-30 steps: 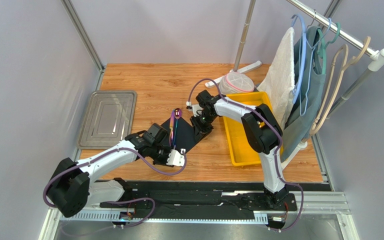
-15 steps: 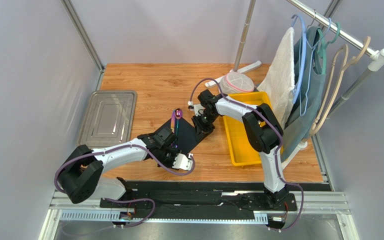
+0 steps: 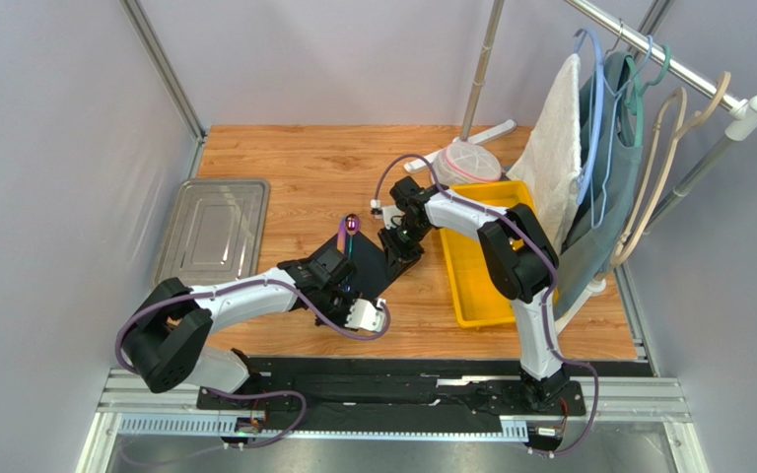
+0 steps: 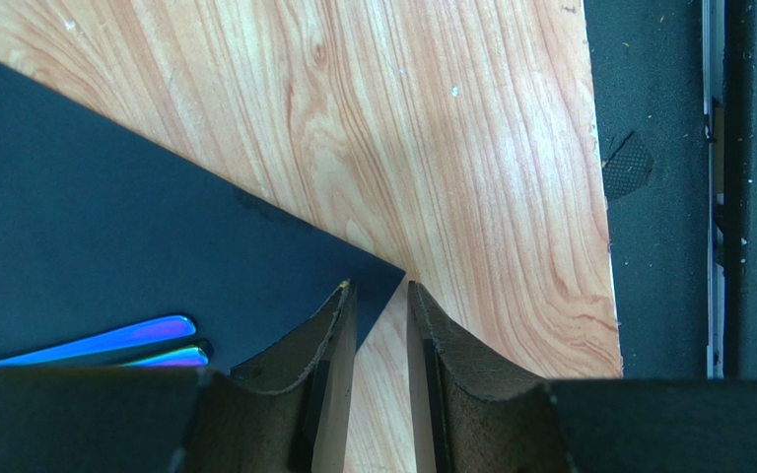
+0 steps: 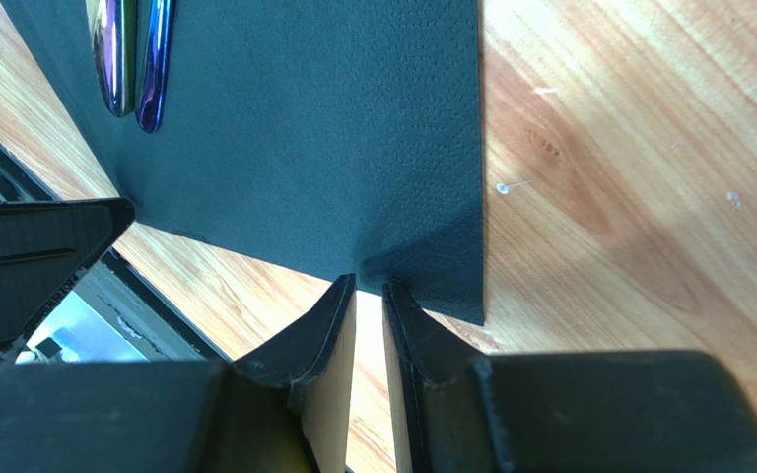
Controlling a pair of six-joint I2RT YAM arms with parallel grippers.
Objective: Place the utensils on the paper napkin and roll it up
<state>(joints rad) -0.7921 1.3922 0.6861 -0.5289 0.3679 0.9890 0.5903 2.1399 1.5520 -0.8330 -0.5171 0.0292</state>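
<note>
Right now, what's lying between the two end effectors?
The napkin, with the utensils on it. The top view shows it spread between them. The wrist views show the left end effector and right end effector each by a napkin corner.

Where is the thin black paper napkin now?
In the top view, the thin black paper napkin lies in the middle of the wooden table, between the grey metal tray on its left and the yellow plastic bin on its right.
</note>
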